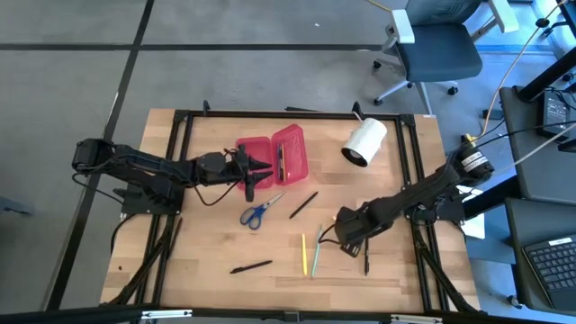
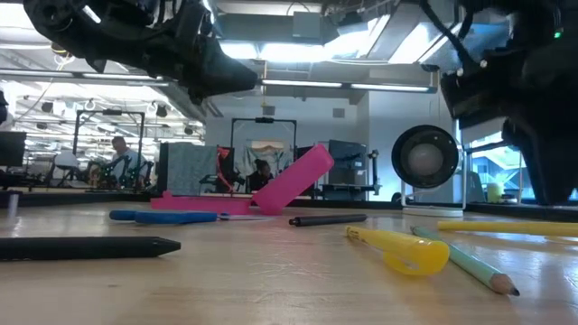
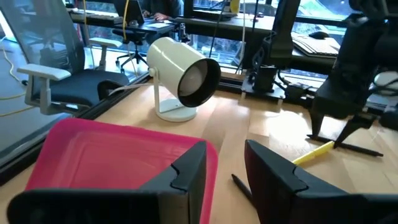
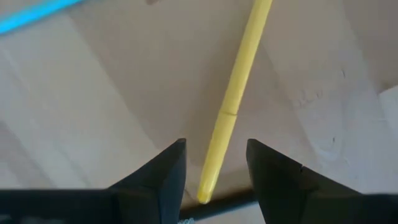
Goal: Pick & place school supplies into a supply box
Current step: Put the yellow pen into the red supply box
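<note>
One yellow pen is what my next move turns on: it lies on the table straight below my right gripper, its near tip between my parted, empty fingers. Its long axis runs from bottom centre to the top of the right wrist frame, leaning slightly right. My left gripper, slightly open and holding nothing, hangs by the supply box, centre-left of the high view, farther off.
</note>
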Robot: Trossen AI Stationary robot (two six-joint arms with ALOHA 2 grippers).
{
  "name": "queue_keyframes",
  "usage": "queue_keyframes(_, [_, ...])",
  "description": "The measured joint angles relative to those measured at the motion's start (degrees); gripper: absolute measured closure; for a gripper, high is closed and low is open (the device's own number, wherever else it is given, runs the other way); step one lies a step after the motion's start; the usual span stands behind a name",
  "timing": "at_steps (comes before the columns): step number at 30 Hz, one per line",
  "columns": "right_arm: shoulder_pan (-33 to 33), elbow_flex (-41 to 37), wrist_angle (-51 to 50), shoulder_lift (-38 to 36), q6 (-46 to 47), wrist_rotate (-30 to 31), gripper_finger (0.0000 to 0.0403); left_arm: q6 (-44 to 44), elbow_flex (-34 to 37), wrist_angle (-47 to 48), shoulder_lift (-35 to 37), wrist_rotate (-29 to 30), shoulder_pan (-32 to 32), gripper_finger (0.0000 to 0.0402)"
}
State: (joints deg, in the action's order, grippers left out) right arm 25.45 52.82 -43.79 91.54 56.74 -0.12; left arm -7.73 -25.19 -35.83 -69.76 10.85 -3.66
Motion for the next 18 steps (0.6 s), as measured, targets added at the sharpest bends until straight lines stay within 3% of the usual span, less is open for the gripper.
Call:
queue_keyframes(7, [-0.02, -0.01, 0.24, 3.89, -0.18, 0.02, 0.0235, -0.01, 0.00, 0.02, 0.00, 0.00, -0.02, 0.0297])
queue_keyframes(18, [-0.02, -0.04, 0.88, 4.90, -0.23, -1.34, 0.0314, -0.01, 0.00, 0.04, -0.02, 0.00, -0.02, 0.0299])
